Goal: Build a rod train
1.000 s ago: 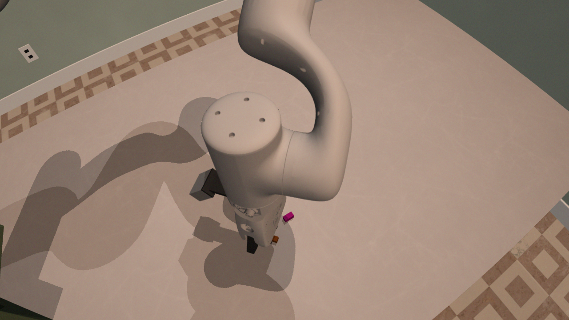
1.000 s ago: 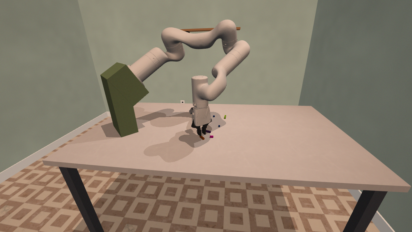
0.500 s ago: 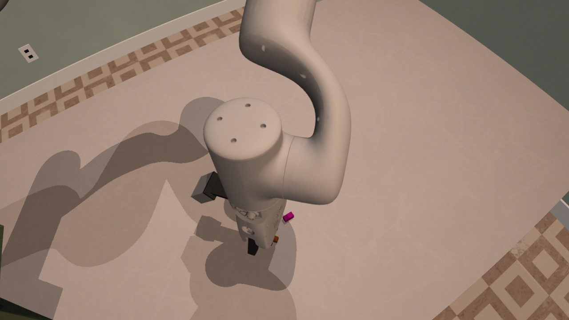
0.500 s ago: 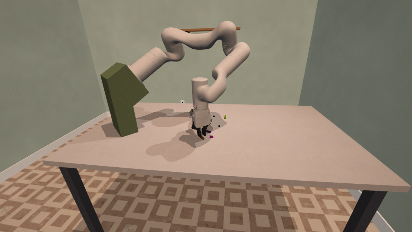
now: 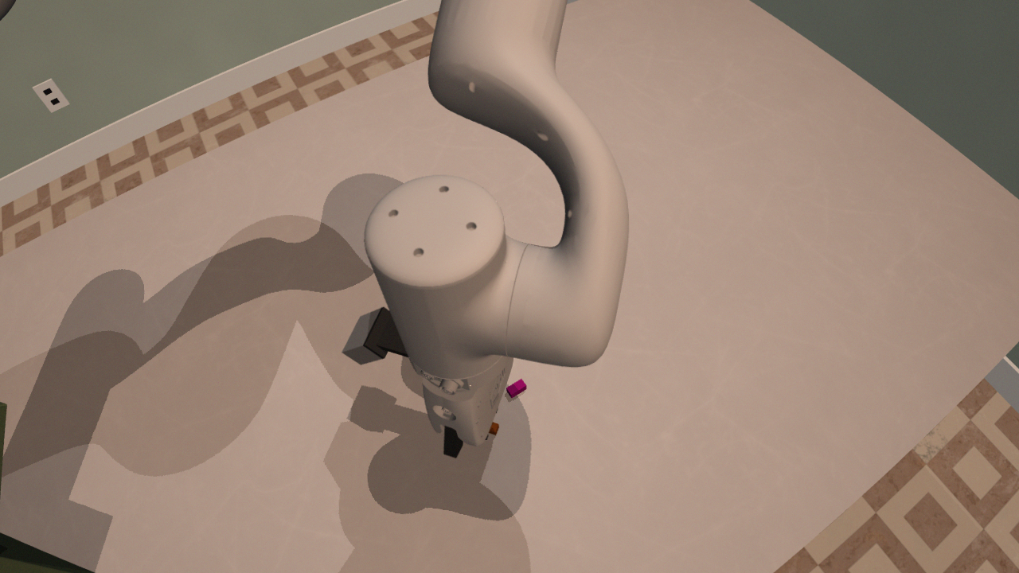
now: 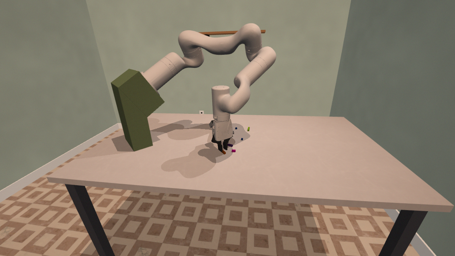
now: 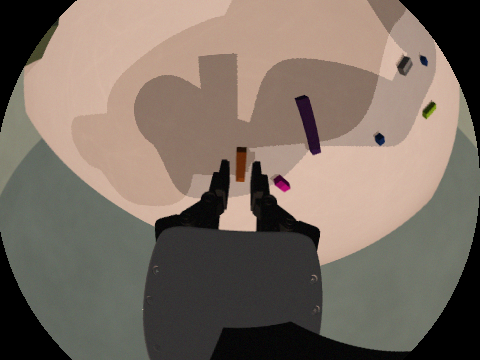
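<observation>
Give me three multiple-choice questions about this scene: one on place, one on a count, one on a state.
1. Which lines up with the gap between the jaws?
A) lime rod
B) orange rod
C) purple rod

2. How many blue rods show?
A) two
B) four
C) none

3. The jaws are:
A) clamped on a rod
B) pressed together
C) apart, gripping nothing

1 B: the wrist view shows it there.
2 A: the wrist view shows two.
3 C: space shows on both sides of the orange rod.

Green walls (image 5: 177, 56) (image 6: 286, 63) surround a patterned tile floor (image 5: 933, 520) (image 6: 206, 222).
</observation>
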Controlling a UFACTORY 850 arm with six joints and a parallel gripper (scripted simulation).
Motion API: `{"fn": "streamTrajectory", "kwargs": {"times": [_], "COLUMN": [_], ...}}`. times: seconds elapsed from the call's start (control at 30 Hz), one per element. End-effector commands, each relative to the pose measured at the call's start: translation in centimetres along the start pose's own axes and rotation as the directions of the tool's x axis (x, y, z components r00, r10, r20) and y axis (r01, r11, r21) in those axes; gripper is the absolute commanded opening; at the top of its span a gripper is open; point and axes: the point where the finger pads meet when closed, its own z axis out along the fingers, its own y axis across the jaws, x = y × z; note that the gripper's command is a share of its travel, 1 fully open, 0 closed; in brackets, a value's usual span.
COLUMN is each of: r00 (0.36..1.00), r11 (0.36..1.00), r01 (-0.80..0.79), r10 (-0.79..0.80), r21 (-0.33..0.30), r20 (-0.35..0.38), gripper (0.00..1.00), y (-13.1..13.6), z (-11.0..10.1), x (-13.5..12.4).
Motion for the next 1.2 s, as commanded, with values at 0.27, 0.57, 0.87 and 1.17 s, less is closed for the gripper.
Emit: {"fn": "streamTrajectory", "kwargs": {"times": [0.27,0.57,0.87,1.17], "r00": [1.000,1.000,1.000,1.000], "r11": [1.000,1.000,1.000,1.000], "r01": [0.000,0.000,0.000,0.000], "r10": [0.000,0.000,0.000,0.000], "r21": [0.000,0.000,0.000,0.000], "r20": [0.001,0.001,0.001,0.001], "gripper": [0.24,0.24,0.24,0.24], "y": [0.01,0.01,0.01,0.01], "z": [-0.04,-0.04,-0.01,0.40], "x": [-0.04,-0.04,-0.04,-0.04]}}
